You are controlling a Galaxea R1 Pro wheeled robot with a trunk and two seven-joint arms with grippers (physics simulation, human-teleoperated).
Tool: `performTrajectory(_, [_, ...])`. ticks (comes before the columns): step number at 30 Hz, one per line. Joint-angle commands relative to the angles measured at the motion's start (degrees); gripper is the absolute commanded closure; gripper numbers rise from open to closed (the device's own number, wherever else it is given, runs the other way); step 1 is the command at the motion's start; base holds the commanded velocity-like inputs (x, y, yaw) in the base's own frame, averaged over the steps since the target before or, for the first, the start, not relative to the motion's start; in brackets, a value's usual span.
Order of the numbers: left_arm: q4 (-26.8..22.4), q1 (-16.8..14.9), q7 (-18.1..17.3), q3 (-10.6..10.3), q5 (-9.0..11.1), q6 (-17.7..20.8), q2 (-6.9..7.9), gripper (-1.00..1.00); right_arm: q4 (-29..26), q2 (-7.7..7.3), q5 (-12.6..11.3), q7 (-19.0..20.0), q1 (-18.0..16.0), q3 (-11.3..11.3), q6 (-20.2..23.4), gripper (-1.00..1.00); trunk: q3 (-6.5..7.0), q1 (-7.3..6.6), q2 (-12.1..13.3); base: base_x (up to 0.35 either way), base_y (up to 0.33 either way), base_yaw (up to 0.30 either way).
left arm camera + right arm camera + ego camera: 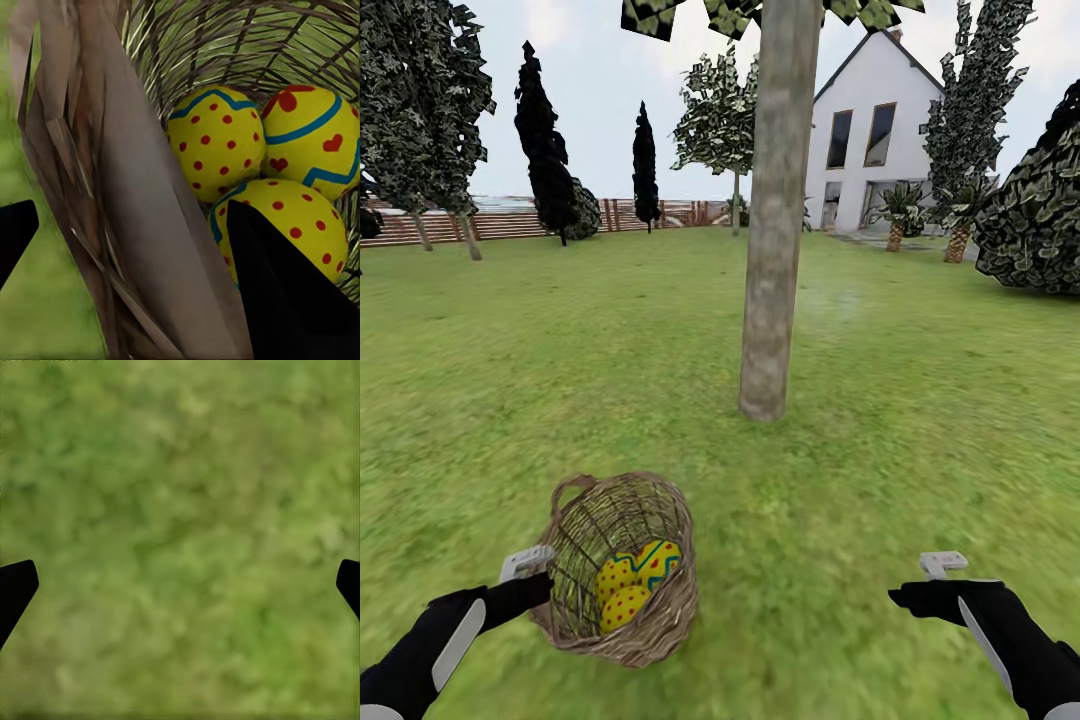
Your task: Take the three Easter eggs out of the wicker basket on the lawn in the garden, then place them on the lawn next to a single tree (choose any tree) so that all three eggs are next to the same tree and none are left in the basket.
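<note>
From the head camera, I had the wicker basket (622, 570) tilted just beside my left gripper (543, 578), its rim wall against the gripper's tip. Three Easter eggs (630, 582) lay bunched together low inside it, yellow with blue zigzag bands and red dots. The basket's small loop handle (567, 490) sat on the left side of the rim, near that gripper. My right gripper (920, 592) hung over bare lawn (880, 420), well apart from the basket. Ahead of both grippers rose the tree (772, 230), a thick grey-brown trunk, with the basket nearer to my left gripper than to the trunk. Farther off stood a white house (875, 120), a slatted wooden fence (510, 222) and dark narrow trees.

At the left wrist, the basket's woven wall (127, 225) ran between the two black fingertips (292, 300), one finger outside the wall and the other inside the basket, just in front of the nearest egg. I judged that gripper clamped on the basket's rim. Two more eggs sat touching one another beyond the first.

At the right wrist, the two fingertips (15, 589) stood wide apart at the frame's edges, spread with nothing between them, and blurred grass (180, 532) lay beyond them.
</note>
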Motion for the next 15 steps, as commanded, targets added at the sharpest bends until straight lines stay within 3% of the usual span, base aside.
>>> performTrajectory(1, [-0.1,-0.1,-0.1,0.2,0.7,0.4,-0.2,1.0,-0.1,0.01,0.0,0.3,0.0,-0.1,0.3,-1.0,-0.05,-0.01,0.0,0.0,0.0,0.0])
performTrajectory(5, [0.0,-0.1,-0.1,0.2,0.8,0.4,-0.85,1.0,-0.1,0.01,0.0,0.3,0.0,-0.1,0.3,-1.0,-0.05,-0.01,0.0,0.127,0.0,0.0])
performTrajectory(11, [0.0,-0.1,-0.1,0.2,1.0,0.3,-0.9,1.0,-0.1,0.02,0.0,0.3,0.0,-0.1,0.3,-1.0,-0.05,-0.01,0.0,0.292,0.0,0.0])
performTrajectory(15, [0.0,0.0,-0.1,0.2,1.0,0.3,-0.93,1.0,-0.1,0.06,0.0,0.3,0.0,-0.1,0.3,-1.0,-0.05,-0.01,0.0,0.043,0.0,0.0])
